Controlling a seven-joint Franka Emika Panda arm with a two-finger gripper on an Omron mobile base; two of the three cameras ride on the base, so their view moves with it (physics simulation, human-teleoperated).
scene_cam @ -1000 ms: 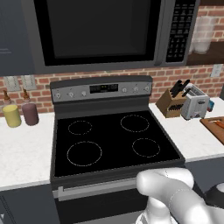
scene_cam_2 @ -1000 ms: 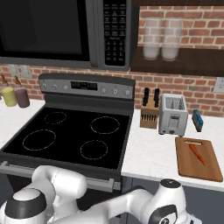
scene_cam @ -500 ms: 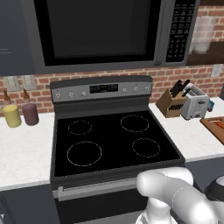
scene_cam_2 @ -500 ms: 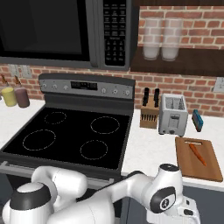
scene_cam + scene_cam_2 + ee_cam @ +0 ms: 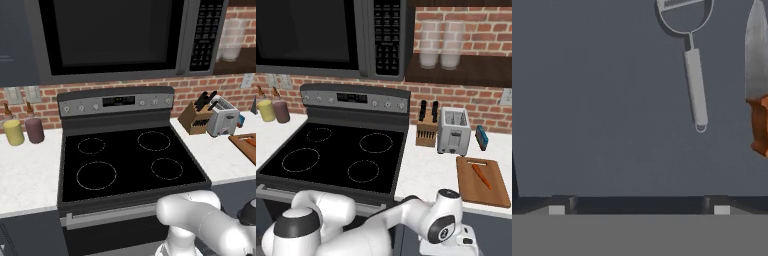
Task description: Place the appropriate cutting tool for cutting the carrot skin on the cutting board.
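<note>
Two fingertips (image 5: 556,210) spread wide above peeler (image 5: 693,75), knife (image 5: 758,80) beside.

A red brick wall (image 5: 466,97) backs white counters (image 5: 30,172) flanking a black stove (image 5: 130,160) under a microwave (image 5: 115,37).

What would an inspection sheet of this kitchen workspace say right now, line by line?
Surface: white counter either side of a black stove.
Job's things: carrot lying on the cutting board; peeler and orange-handled knife lying apart on a dark grey surface in the hand view.
Clutter: knife block, toaster, two bottles.
Tool: finger tips wide apart, holding nothing.
Cables: nothing seen.
Surroundings: microwave, brick wall, shelf with two jars.
</note>
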